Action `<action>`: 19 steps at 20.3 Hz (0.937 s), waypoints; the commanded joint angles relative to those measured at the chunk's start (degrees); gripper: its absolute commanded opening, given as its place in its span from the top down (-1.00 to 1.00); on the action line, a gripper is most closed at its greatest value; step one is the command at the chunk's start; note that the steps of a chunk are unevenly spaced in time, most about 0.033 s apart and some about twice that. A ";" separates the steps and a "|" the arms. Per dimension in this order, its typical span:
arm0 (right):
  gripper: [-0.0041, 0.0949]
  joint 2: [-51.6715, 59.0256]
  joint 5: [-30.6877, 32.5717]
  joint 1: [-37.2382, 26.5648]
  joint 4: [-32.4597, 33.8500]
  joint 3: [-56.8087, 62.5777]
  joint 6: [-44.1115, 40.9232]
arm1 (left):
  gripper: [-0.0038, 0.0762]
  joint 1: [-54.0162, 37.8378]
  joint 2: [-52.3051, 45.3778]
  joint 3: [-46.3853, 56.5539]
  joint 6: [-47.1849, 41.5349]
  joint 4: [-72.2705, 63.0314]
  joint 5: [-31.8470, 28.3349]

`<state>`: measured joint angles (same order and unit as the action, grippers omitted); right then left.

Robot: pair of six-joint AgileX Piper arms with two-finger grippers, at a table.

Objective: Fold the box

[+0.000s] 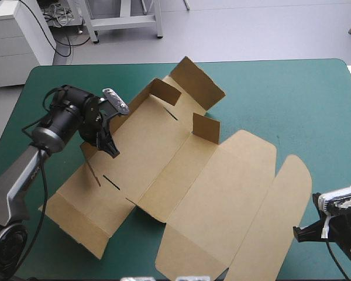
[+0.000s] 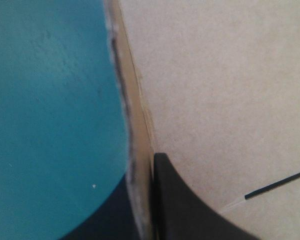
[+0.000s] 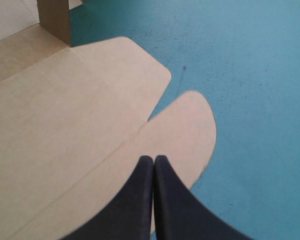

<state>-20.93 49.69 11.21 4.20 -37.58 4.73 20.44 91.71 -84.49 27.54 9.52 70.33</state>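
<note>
black left gripper (image 2: 144, 172) pinches a side wall (image 2: 132, 115) of the brown cardboard box (image 1: 181, 175) to stand it up; right gripper (image 3: 154, 157) hangs closed over its round flap (image 3: 185, 130).

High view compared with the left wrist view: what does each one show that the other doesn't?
Only the high view: the whole box laid open, flaps standing up at its far end, and the right gripper near its rounded end. Only the left wrist view: close up, the left gripper pinching the box's raised edge. Both: the box's brown surface, the teal-green cover, a dark slot.
</note>
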 commanded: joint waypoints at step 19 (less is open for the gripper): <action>0.96 -0.47 -3.03 -0.08 0.89 -1.35 4.67 | 0.92 26.80 -1.77 11.38 -17.92 52.38 -28.88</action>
<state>-20.93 49.59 11.21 4.89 -37.58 8.79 44.70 94.06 -75.07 14.71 54.21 43.58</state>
